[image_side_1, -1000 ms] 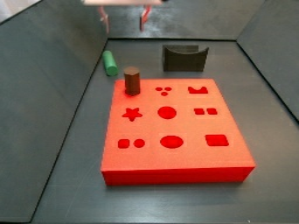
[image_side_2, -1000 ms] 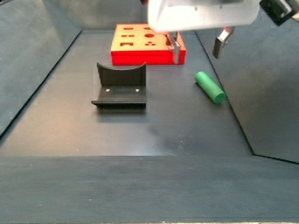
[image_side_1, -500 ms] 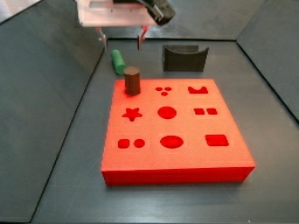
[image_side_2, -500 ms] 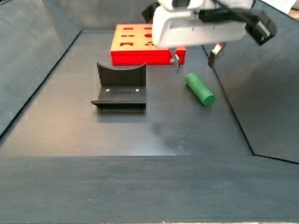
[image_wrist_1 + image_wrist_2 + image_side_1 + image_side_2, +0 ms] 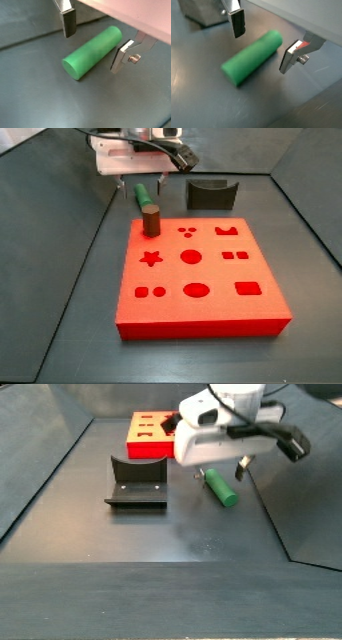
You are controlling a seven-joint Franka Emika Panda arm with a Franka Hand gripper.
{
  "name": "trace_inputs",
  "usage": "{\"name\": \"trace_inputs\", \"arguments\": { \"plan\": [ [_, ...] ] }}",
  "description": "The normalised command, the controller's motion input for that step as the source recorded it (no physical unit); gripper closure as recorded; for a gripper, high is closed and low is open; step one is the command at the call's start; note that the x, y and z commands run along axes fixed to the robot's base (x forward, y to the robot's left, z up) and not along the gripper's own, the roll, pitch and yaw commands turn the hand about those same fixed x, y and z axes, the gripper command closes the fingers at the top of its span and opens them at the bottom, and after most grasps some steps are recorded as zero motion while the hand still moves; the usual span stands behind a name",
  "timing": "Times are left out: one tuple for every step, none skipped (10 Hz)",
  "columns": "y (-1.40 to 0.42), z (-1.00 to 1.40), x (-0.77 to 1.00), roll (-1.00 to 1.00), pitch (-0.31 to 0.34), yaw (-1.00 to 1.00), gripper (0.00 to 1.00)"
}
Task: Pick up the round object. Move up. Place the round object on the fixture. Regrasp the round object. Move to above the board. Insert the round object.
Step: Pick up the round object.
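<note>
The round object is a smooth green peg [image 5: 92, 53] lying flat on the dark floor; it shows in both wrist views [image 5: 252, 56] and both side views [image 5: 139, 195] [image 5: 218, 487]. My gripper [image 5: 93, 45] is open, low over the peg, with one finger [image 5: 69, 22] on each side of it and gaps between the pads and the peg. The gripper also shows in both side views [image 5: 142, 180] [image 5: 225, 474]. The fixture [image 5: 210, 194] [image 5: 136, 481] stands apart from the peg. The red board [image 5: 198, 268] [image 5: 163, 436] has shaped holes.
A short dark-brown cylinder [image 5: 151, 220] stands upright on the board's far-left corner, close to the peg. Sloped dark walls [image 5: 54, 218] enclose the floor. A corner of the fixture [image 5: 201, 12] shows in a wrist view.
My gripper has come down from high above to straddle the green peg, fingers still open. The peg has moved a little.
</note>
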Motion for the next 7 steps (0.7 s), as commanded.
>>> {"name": "trace_inputs", "arguments": {
  "plan": [
    [0.17,-0.17,0.17,-0.06,0.02,0.04,0.0],
    [0.12,-0.2,0.06,-0.06,0.0,0.02,0.0],
    [0.03,0.0,0.0,-0.02,0.0,0.01,0.0],
    [0.0,0.0,0.0,0.0,0.007,0.0,0.0],
    [0.0,0.0,0.0,0.0,0.0,0.0,0.0],
    [0.0,0.0,0.0,0.0,0.0,0.0,1.0],
    [0.0,0.0,0.0,0.0,0.0,0.0,1.0]
  ]
}}
